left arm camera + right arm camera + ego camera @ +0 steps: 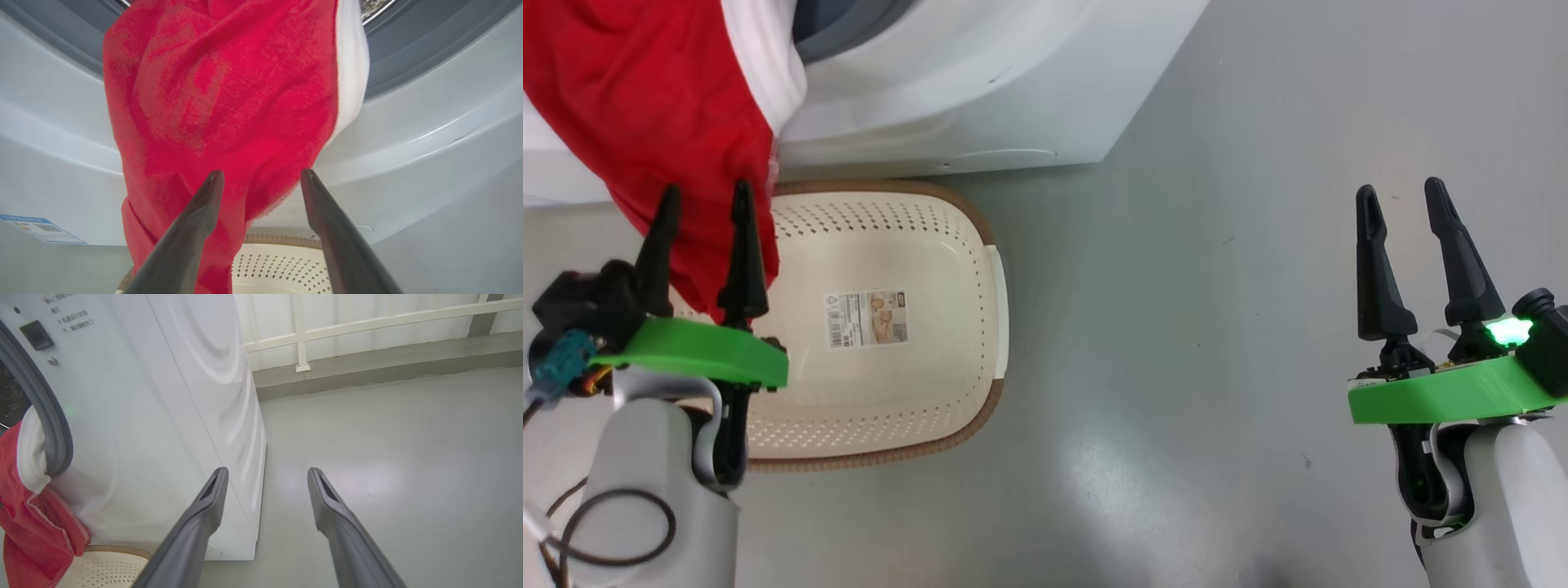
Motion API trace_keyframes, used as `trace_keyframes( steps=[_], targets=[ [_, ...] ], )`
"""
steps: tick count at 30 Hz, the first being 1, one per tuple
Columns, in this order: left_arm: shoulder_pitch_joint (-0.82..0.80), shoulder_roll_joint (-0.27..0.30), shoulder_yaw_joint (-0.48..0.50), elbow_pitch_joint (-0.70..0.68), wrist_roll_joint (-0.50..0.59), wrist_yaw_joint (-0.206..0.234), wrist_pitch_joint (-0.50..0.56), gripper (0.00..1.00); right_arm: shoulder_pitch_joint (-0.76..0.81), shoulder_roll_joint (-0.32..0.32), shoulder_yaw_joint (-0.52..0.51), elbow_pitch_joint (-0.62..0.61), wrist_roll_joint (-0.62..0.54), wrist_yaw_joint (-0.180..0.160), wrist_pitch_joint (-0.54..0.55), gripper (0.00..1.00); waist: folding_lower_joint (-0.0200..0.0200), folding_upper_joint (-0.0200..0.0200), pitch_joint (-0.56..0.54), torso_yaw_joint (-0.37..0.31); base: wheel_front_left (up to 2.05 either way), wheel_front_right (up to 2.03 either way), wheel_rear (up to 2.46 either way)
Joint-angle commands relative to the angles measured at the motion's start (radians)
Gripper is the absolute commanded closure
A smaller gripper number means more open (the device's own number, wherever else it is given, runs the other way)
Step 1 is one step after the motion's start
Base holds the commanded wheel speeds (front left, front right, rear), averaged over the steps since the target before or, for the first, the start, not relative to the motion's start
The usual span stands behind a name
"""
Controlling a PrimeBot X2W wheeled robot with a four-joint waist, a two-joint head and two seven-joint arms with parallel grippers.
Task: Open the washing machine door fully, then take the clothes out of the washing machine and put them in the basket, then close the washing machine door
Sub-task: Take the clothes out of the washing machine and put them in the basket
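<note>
Clothes (645, 122), red with a white band, hang at far left from the mouth of the washing machine (980, 90), their lower end dangling over the left end of the basket (947, 269). The left gripper (706, 189) stands just before the cloth, fingers spread wide, holding nothing. Risk: the garment is draped over the machine's lip and may stay caught there or slip outside the basket's left rim. Rightward, bare floor (1176, 327) gives ample room. The right gripper (1401, 189) hovers there, fingers wide and empty.
</note>
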Motion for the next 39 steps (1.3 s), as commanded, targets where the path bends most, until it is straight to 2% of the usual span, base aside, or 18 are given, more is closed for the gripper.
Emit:
trace_keyframes(
  steps=[1,10,22,28,39],
  targets=[
    [0.047,0.029,0.031,-0.046,0.011,0.001,-0.004,0.00,0.032,-0.006,0.023,-0.018,-0.012,0.007,-0.006,0.00,0.0000,0.0000,-0.012,0.006,0.00,0.00,0.00],
    [0.180,0.013,0.049,-0.262,0.056,0.001,-0.004,0.00,0.057,-0.006,0.018,-0.014,-0.020,0.007,-0.006,0.00,0.0000,0.0000,-0.049,0.022,0.00,0.00,0.00],
    [0.371,-0.021,0.095,-0.454,0.085,0.001,-0.004,0.00,0.077,-0.006,0.026,-0.008,-0.026,0.007,-0.006,0.00,0.0000,0.0000,-0.081,0.020,0.00,0.00,0.00],
    [0.409,-0.030,0.096,-0.499,0.090,0.001,-0.004,0.00,0.078,-0.006,0.020,-0.012,-0.026,0.007,-0.006,0.00,0.0000,0.0000,-0.077,0.025,0.00,0.00,0.00],
    [0.352,-0.032,0.083,-0.491,0.086,0.001,-0.004,0.00,0.067,-0.006,0.021,-0.015,-0.023,0.007,-0.006,0.00,0.0000,0.0000,-0.056,0.029,0.00,0.00,0.00]
  ],
)
